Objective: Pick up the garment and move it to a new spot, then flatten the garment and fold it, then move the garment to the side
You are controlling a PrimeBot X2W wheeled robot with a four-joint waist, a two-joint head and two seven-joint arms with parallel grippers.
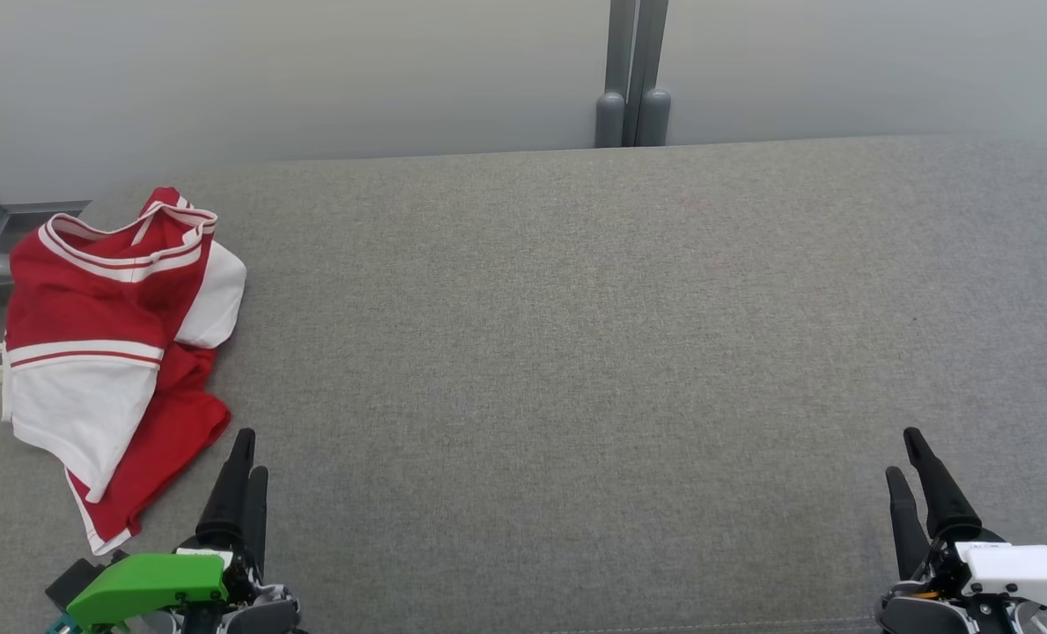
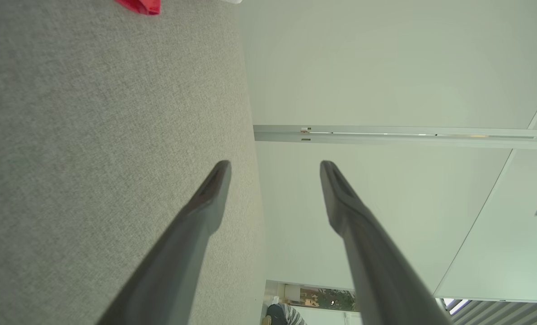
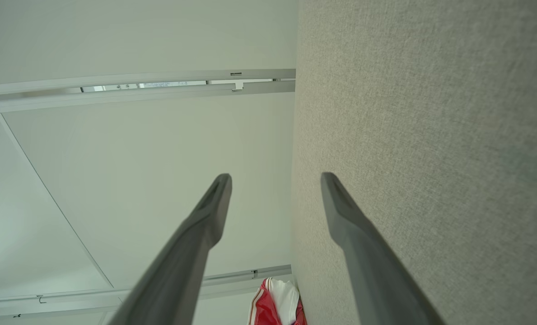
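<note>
Left pincer [image 1: 251, 452], garment [image 1: 109, 352] at table's [image 1: 576, 352] edge

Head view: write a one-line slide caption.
Crumpled red-and-white garment lies left on grey surface; left claw and right claw sit empty at front.

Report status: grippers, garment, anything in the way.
Open and empty: left gripper, right gripper. Red-and-white shirt crumpled, untouched, at left edge of grey surface. Nothing between shirt and left gripper.
</note>
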